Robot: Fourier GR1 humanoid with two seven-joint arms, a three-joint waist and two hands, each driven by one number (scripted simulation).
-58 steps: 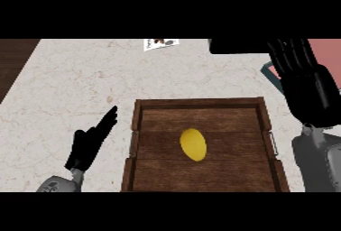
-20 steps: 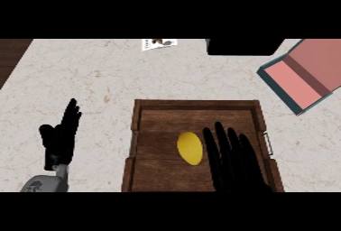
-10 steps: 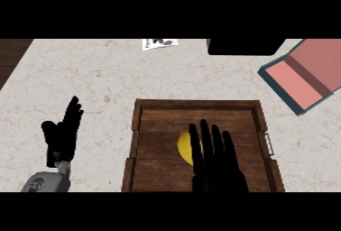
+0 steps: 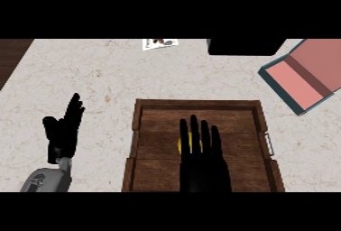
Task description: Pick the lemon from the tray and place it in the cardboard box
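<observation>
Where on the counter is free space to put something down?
Bare counter lies between the tray, the left robot hand and the paper. Another free patch sits between tray and box. Inside the tray, the right robot hand covers the lemon.

Lemon (image 4: 188,143) in tray (image 4: 200,106) under R hand (image 4: 203,164) — box (image 4: 305,74) far-right, L hand (image 4: 64,128) left.
</observation>
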